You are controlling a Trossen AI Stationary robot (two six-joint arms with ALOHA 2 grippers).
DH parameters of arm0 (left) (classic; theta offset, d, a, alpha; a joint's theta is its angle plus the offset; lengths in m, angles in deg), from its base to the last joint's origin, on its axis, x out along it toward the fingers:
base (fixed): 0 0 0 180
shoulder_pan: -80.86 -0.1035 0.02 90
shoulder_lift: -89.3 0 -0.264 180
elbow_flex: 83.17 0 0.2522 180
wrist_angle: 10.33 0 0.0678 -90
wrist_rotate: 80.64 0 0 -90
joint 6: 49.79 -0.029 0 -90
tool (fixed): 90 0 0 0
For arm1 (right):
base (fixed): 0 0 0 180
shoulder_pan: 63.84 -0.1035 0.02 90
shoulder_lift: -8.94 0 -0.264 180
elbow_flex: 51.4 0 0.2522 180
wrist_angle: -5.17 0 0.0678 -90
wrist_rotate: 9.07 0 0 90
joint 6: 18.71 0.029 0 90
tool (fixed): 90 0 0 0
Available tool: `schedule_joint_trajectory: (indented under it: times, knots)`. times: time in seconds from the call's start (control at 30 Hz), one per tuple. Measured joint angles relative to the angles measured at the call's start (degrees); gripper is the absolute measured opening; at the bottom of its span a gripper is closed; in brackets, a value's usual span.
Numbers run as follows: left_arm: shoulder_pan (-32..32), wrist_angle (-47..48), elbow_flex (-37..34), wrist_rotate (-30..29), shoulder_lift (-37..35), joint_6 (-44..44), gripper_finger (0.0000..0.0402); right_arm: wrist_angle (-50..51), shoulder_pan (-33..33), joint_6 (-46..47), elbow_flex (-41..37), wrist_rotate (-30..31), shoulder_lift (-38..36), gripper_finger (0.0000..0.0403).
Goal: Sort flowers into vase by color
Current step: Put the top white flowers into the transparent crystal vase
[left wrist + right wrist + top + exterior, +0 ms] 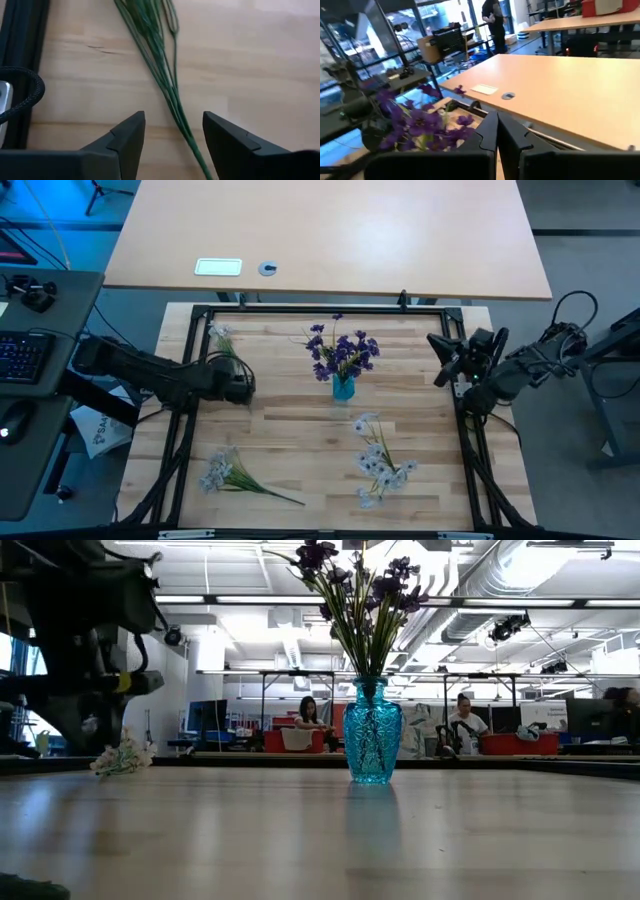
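Pale desk beyond table; white card, round disc on it.

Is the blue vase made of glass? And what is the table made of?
The blue vase looks like glass or clear plastic: see-through, shiny, with a cut pattern. I cannot tell which. The table looks like pale wood with a smooth finish: grain lines show, and it faintly reflects the vase.

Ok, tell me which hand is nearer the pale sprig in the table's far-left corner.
Left. The left hand is open right over that pale sprig, its stems between the fingers. The right hand waits shut at the far-right edge, beyond the blue vase.
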Motion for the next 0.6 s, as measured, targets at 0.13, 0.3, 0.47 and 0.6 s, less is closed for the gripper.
schedule_joint_trajectory:
  times: [0.13, 0.3, 0.47, 0.6]
  knots:
    - [-4.3, -2.1, 0.0, -0.1, 2.2, -0.3, 0.0190, 3.6, 2.1, 0.4, 0.0, -1.5, 0.0, 0.0000]
    - [-8.2, -3.1, 0.0, 0.0, 6.9, -0.2, 0.0186, 5.9, 3.9, 0.5, 0.0, -5.8, 0.0, 0.0000]
    - [-10.5, -6.2, 0.0, 1.0, 11.6, 2.7, 0.0186, 7.0, 4.3, 0.5, 0.0, -9.7, 0.0, 0.0000]
    - [-10.7, -10.1, 0.2, 1.0, 15.5, 1.8, 0.0186, 7.0, 4.3, 0.5, 0.0, -11.6, 0.0, 0.0000]
